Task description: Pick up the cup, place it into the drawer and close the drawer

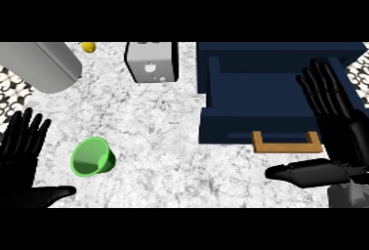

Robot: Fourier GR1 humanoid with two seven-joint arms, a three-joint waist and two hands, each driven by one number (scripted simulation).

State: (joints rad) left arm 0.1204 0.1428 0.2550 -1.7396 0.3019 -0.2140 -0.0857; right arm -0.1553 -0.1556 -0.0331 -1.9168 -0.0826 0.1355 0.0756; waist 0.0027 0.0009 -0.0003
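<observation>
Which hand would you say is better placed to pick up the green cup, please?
Probably the left hand: it is open right beside the green cup, while the right hand is over by the open drawer.

Counter layout, seen from above

The cup (93,156) stands upright on the counter (158,127), front left, well apart from the drawer (270,105) at the right (its handle (285,141) at the near edge). A toaster (152,61) stands behind, between them; a large rounded vessel (43,63) sits far left, a small fruit (88,47) just beside it.
</observation>
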